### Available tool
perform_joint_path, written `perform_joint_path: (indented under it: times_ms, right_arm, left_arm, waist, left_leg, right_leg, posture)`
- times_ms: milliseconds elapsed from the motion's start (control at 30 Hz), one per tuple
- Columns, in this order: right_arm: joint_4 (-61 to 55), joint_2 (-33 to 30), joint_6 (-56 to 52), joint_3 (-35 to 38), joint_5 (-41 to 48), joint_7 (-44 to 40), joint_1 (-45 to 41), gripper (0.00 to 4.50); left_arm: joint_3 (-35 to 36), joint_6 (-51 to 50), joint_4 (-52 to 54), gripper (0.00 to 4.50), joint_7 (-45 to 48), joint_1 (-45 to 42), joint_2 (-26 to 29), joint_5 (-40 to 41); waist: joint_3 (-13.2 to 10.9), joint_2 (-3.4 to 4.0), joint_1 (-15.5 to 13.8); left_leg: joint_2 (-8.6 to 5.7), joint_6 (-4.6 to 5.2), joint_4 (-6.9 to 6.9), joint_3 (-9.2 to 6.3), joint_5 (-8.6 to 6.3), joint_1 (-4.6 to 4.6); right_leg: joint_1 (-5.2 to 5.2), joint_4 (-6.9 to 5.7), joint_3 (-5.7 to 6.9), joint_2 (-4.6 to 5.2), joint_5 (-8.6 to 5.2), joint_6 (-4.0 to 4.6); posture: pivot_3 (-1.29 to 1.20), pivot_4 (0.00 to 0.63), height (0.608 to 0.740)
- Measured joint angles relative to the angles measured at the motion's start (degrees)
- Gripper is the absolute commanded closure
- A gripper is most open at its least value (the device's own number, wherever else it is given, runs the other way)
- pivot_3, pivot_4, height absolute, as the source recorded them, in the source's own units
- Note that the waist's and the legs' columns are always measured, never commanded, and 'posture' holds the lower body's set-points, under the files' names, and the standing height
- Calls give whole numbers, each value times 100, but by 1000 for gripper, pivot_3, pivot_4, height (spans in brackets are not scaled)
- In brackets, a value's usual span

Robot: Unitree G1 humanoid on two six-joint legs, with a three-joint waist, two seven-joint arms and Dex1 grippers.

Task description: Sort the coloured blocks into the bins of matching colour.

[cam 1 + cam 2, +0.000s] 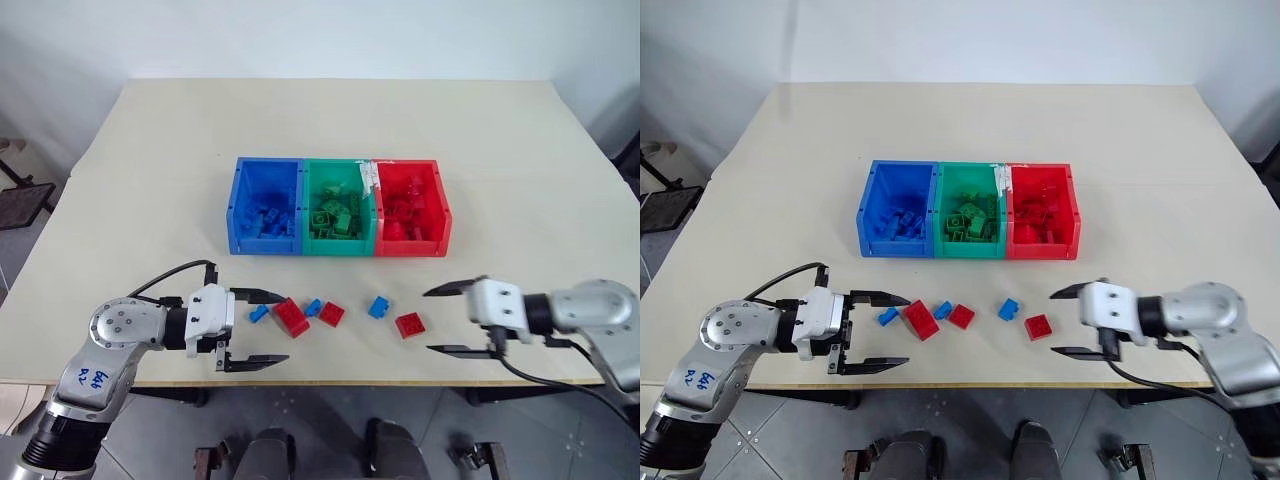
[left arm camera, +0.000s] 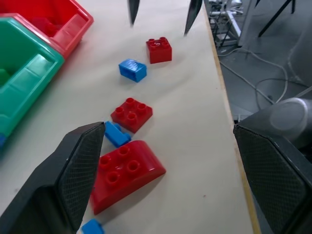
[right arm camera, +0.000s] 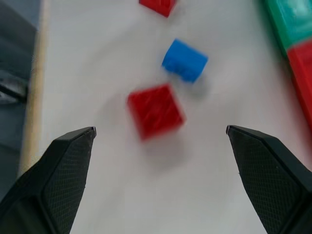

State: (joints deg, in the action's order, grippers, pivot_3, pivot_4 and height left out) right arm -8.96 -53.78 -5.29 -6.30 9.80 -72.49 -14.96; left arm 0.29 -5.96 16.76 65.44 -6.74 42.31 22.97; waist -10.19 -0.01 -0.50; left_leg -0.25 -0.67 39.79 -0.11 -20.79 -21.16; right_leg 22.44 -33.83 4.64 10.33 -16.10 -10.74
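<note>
Three joined bins sit mid-desk [image 1: 150, 150] in a row: a blue bin [image 1: 265, 205] on the robot's left, a green bin [image 1: 338, 205] in the middle and a red bin [image 1: 411, 207] on the right, each already holding bricks of its own colour. Six loose bricks lie in a line near the desk's front edge, in front of the bins. From the left: a small blue brick [image 1: 259, 313], a large red brick [image 1: 291, 317], another small blue brick [image 1: 313, 307] touching or just beside it, a red brick [image 1: 331, 314], then, apart from these, a blue brick [image 1: 378, 307] and a red brick [image 1: 409, 325]. The left pincer [image 1: 262, 328] hovers at the left end of the line, fingers spread wide and empty, pointing along the bricks. The right pincer [image 1: 440, 320] faces it from the other end, just beside the rightmost red brick, likewise spread wide and holding nothing
</note>
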Motion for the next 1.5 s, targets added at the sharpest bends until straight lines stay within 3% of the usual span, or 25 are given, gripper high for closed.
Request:
perform_joint_path:
  times_ms: [67,300,433,633,867,1033,1167,1300,1400,1500]
  right_arm:
    - [121,14,-108,-292,-214,-29,-225,598]
    - [206,-59,-208,-655,-431,-349,-589,2988]
    - [203,-37,-367,-597,-261,-357,-550,3059]
    - [9,730,-1067,503,1037,263,-369,3059]
    - [992,1631,-2302,1035,909,2491,-2054,3059]
    - [1678,2043,-2345,855,565,3066,-2418,1376]
    - [1775,2054,-2143,839,478,3034,-2433,24]
    - [1309,1961,-1482,1070,693,2560,-1872,24]
    - [557,1693,-1186,1442,1278,1785,-871,24]
    - [86,987,-786,1964,1466,975,513,24]
  left_arm:
    - [29,11,5,0,-44,101,3,-3]
    - [141,45,76,0,-194,375,16,-10]
    - [217,33,89,0,-303,372,13,40]
    - [580,-381,413,0,-873,422,-388,513]
    - [1413,-586,176,0,-1905,436,-857,659]
    - [1493,-542,42,0,-1884,540,-820,611]
    - [1520,-481,-45,0,-1808,509,-705,598]
    - [1531,-231,-384,0,-1606,356,-465,431]
    - [1446,-115,-537,0,-1240,257,-245,374]
    - [1035,72,-638,0,-765,79,-113,259]
  waist:
    - [0,0,-24]
    - [0,0,-50]
    - [0,0,-64]
    - [0,0,-68]
    - [0,0,54]
    - [0,0,61]
    - [0,0,78]
    - [0,0,44]
    - [0,0,8]
    - [0,0,-81]
  left_leg:
    - [-2,2,0,3,-3,-3]
    - [0,1,11,5,-4,-2]
    - [1,1,15,5,-4,-2]
    - [2,0,17,4,-5,-1]
    - [6,-11,6,-4,-3,3]
    - [4,-9,-5,-3,-9,-4]
    - [6,-10,-7,-3,-9,-2]
    - [7,-10,-6,-5,-8,-2]
    - [3,-5,-7,-3,-11,-4]
    - [3,-1,-6,6,-13,-2]
  right_leg:
    - [2,3,0,1,0,0]
    - [-2,1,4,1,0,0]
    - [-2,0,3,1,0,0]
    - [-2,-6,3,1,1,0]
    - [5,-20,12,-2,4,6]
    - [9,-8,39,3,5,4]
    - [9,-9,43,3,5,4]
    - [4,-8,49,2,5,4]
    - [1,-1,56,8,7,1]
    - [-2,5,63,11,7,1]
  posture:
    - [0,150,740]
    - [0,150,740]
    - [0,150,740]
    - [0,150,740]
    - [0,150,740]
    - [0,150,740]
    - [0,150,740]
    - [0,150,740]
    - [0,150,740]
    - [0,150,740]
